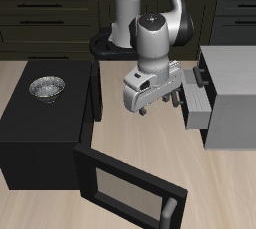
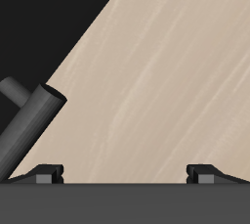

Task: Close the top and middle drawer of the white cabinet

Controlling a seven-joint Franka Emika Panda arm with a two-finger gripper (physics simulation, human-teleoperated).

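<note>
Exterior view, left to right: black box (image 1: 45, 123) with its windowed door (image 1: 125, 188) swung open toward the table's front edge; gripper (image 1: 152, 106), jaws apart and holding nothing, just beside the projecting drawer (image 1: 198, 106) of the white cabinet (image 1: 232, 98). At least one drawer remains open; closing appears unfinished.

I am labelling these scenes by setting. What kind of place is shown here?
Probably a simulated kitchen: dark cabinets line the back, a black microwave-like box with its windowed door open carries a metal bowl, and a white cabinet shares the wooden table.
</note>
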